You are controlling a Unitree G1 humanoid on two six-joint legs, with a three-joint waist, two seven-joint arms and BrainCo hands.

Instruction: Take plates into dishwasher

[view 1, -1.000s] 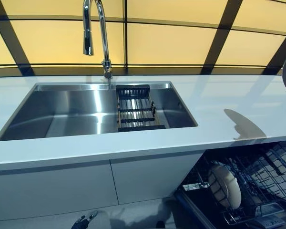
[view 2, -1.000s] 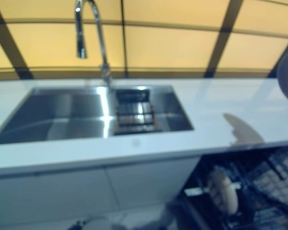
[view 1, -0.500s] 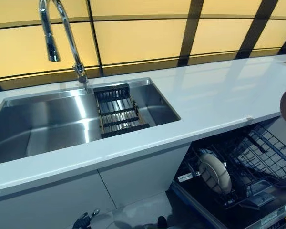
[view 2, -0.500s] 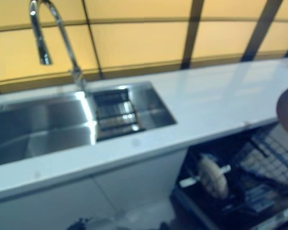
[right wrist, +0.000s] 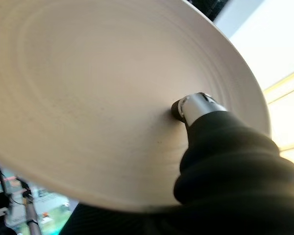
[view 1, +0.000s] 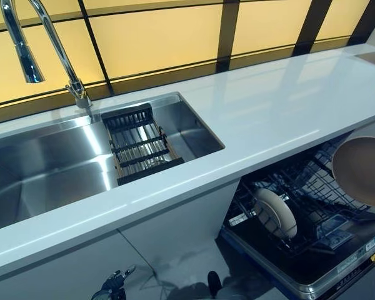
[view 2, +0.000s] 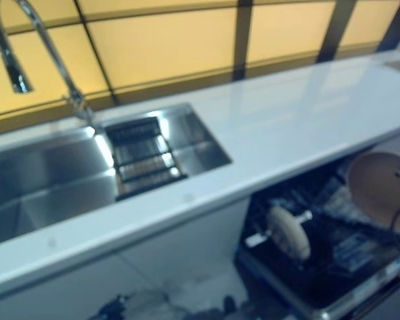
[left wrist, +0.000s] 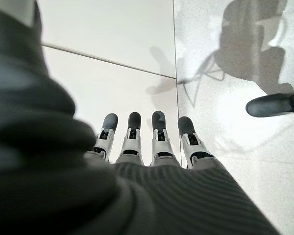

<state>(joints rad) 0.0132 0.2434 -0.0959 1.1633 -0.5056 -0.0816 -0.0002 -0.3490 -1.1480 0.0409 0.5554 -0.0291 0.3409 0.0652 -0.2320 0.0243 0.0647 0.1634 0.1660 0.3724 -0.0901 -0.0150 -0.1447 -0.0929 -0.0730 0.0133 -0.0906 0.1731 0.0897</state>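
Observation:
My right hand (right wrist: 220, 161) is shut on a beige plate (view 1: 359, 172), its thumb (right wrist: 196, 105) pressed on the plate's face (right wrist: 103, 98). The plate hangs at the right edge of the head views, below the counter edge and above the open dishwasher's wire rack (view 1: 325, 187). A second, pale plate (view 1: 276, 212) stands upright on edge in the rack's left part. My left hand (left wrist: 157, 142) hangs low by the cabinet front, its fingers straight and empty; it also shows in the left eye view (view 1: 112, 290).
The white counter (view 1: 287, 106) runs above the dishwasher. A steel sink (view 1: 50, 169) with a black drain rack (view 1: 137, 147) and a tall faucet (view 1: 44, 37) lies to the left. The dishwasher door (view 1: 312, 275) lies open and low. White cabinet doors (view 1: 175, 231) are under the sink.
The camera has swung right and down, so the sink shifted left and more of the dishwasher shows. The held plate has come down from counter height to over the rack.

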